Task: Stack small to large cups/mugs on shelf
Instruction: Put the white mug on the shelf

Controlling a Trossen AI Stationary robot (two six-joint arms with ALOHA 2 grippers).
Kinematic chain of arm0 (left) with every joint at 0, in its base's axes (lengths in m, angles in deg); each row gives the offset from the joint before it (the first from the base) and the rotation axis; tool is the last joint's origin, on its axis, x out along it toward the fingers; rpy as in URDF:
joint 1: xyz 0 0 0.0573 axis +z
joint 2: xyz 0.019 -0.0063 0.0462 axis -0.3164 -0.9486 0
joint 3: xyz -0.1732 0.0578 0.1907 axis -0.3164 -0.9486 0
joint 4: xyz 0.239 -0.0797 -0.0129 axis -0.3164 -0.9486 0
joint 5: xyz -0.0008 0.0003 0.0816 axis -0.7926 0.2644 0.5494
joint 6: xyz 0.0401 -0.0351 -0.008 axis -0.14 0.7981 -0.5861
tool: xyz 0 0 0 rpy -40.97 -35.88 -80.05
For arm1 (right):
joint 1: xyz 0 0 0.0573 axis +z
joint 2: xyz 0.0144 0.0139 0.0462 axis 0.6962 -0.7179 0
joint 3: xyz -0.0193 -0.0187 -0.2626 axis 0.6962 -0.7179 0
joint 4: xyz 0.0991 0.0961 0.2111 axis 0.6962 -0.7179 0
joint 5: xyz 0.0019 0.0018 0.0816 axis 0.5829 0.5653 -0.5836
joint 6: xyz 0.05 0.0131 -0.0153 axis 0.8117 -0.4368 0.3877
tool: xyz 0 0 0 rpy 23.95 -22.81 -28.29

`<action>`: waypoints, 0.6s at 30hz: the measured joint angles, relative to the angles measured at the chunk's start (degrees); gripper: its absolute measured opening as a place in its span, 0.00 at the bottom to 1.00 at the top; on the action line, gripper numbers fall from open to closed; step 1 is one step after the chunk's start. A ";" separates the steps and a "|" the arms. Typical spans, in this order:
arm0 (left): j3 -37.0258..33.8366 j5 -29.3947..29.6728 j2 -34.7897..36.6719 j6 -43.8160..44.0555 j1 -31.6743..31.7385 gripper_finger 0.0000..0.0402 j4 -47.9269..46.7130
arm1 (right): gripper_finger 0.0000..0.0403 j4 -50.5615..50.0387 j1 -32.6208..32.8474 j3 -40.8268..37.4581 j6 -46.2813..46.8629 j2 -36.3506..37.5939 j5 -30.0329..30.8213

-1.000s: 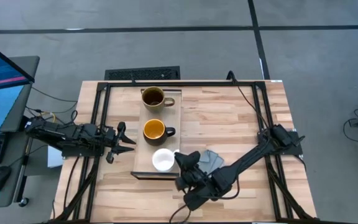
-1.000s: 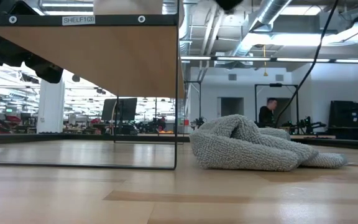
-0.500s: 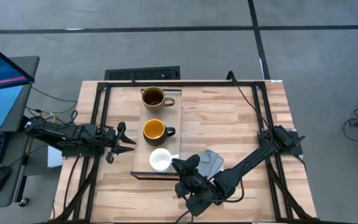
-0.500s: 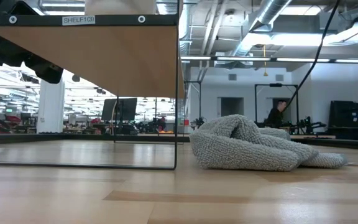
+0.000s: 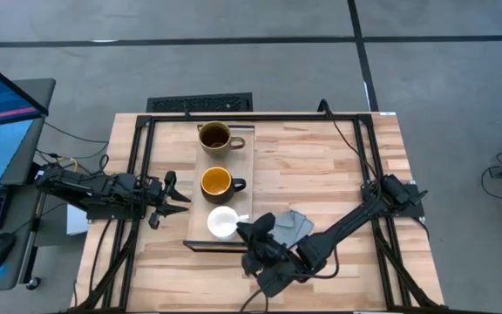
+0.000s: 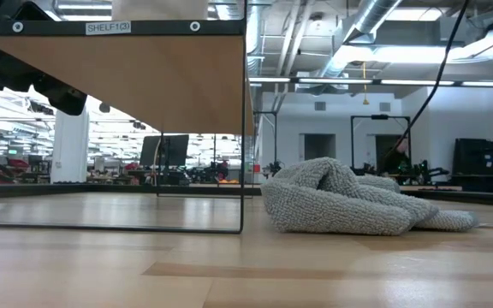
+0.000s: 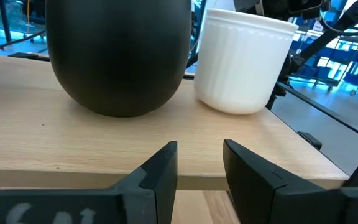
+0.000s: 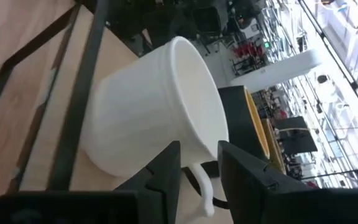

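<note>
Three mugs stand in a row on the pale wood shelf [image 5: 195, 174]: a brown-olive one [image 5: 214, 136] at the far end, a black one with a yellow inside [image 5: 215, 182] in the middle, and a small white one [image 5: 222, 222] at the near end. My right gripper [image 5: 245, 229] is part open at the white mug [image 8: 148, 118], at its right side. My left gripper [image 5: 179, 196] waits open just left of the shelf, level with the black mug [image 7: 117, 50] and the white mug [image 7: 244, 59]. My right gripper has the white mug's handle [image 8: 202, 184] between its two fingers, one on each side of the loop. It comes at it roughly level, from the table's near right. The mug stands upright with its base on the shelf's near end.
A crumpled grey cloth [image 5: 295, 225] lies on the tabletop right of the shelf, under my right arm; it also shows in the low view [image 6: 349, 205]. The shelf [image 6: 127, 77] stands raised on a dark frame. A monitor and keyboard sit off the table's left.
My right gripper has gone a little toward the table's left edge, and the white mug has slid that way with it along the shelf's near end, staying upright.
</note>
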 joint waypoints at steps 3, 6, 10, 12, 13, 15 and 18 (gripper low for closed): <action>0.01 0.00 0.00 -0.03 0.00 0.30 0.00 | 0.32 0.06 -0.47 0.00 -0.03 -0.02 -0.03; 0.00 0.00 0.00 -0.29 0.00 0.30 0.00 | 0.32 0.87 -0.74 0.02 -0.49 0.00 -1.24; 0.02 0.00 0.00 -0.42 0.00 0.30 0.00 | 0.32 0.98 -0.66 0.02 -0.55 0.00 -2.99; 0.01 0.00 0.01 -0.44 0.00 0.30 -0.01 | 0.32 1.19 -0.66 0.02 -0.55 0.00 -2.99; 0.00 0.00 0.00 -0.44 0.00 0.30 0.00 | 0.32 1.31 -0.66 0.02 -0.55 0.00 -2.99; 0.01 0.00 0.00 -0.44 0.01 0.30 0.00 | 0.32 2.54 -0.66 0.02 -0.59 0.00 -3.02; 0.02 0.02 0.00 -0.44 0.02 0.30 0.00 | 0.32 4.50 -0.68 0.02 -0.57 0.00 -4.17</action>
